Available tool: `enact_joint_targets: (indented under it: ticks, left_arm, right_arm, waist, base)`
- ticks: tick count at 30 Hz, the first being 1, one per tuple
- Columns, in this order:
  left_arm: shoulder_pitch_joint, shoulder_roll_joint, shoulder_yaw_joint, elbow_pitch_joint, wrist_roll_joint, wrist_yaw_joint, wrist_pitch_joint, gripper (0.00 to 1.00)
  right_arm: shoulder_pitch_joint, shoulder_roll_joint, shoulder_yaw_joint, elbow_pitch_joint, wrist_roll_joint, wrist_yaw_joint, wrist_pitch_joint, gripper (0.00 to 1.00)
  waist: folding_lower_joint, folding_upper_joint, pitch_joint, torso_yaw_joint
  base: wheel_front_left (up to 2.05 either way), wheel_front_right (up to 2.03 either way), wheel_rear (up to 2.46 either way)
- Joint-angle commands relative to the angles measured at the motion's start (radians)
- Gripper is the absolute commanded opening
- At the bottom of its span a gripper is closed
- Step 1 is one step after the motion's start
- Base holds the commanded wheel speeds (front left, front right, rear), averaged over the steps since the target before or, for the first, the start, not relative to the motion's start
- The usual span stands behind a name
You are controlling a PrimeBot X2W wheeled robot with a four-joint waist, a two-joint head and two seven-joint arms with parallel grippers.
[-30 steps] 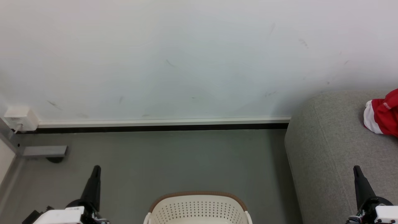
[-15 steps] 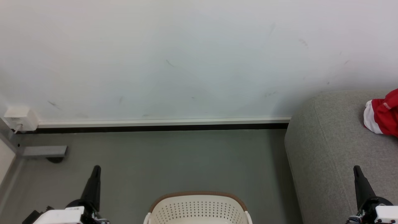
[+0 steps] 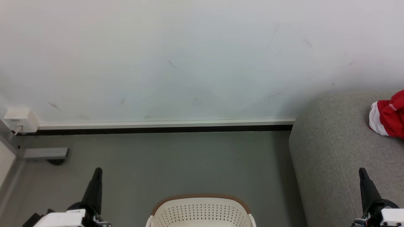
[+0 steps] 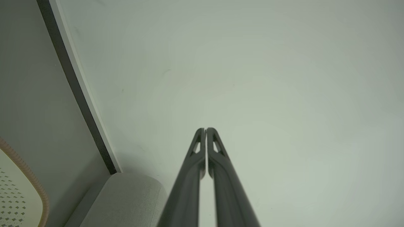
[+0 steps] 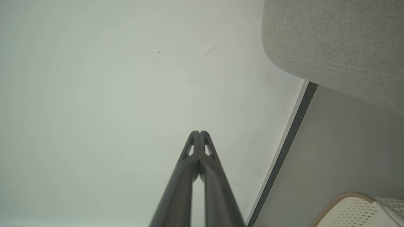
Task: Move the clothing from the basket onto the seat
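The left gripper (image 3: 98,171) is fully closed with nothing in it; in the left wrist view its two dark fingers (image 4: 197,164) press together at the tips and point toward the white wall (image 4: 284,78). The right gripper (image 3: 362,171) is likewise closed tight and empty, hanging in front of the seat (image 3: 341,142). The basket (image 3: 202,211) stands on the grey floor (image 3: 176,160) between the two grippers, well back from the floor's wall edge and near the seat's rounded left end. Only the basket's far perforated wall and brown rim are visible, so I cannot tell what lies inside. The clothing (image 3: 389,116), red with a white band, lies bunched on top of the seat, apart from its left end and touching neither gripper. A black baseboard (image 3: 157,129) runs along the foot of the wall.
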State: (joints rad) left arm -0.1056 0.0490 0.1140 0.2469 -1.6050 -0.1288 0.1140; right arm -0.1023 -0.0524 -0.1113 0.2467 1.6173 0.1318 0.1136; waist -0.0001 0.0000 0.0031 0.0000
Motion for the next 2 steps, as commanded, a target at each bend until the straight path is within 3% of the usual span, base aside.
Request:
enact_joint_targets:
  ticks: [1, 2]
  left_arm:
    - [-0.007, 0.002, 0.002, -0.004, -0.014, -0.005, 0.004, 0.00]
    - [-0.007, 0.002, 0.002, -0.004, -0.014, -0.005, 0.004, 0.00]
  right_arm:
    - [-0.013, 0.001, -0.005, -0.005, -0.007, -0.002, 0.003, 0.00]
    - [-0.013, 0.001, -0.005, -0.005, -0.007, -0.002, 0.003, 0.00]
  waist:
    - [0.0001, 0.0000, 0.000, 0.000]
    - [0.0001, 0.0000, 0.000, 0.000]
  base:
    - [0.00, 0.00, 0.00]
    - [0.00, 0.00, 0.00]
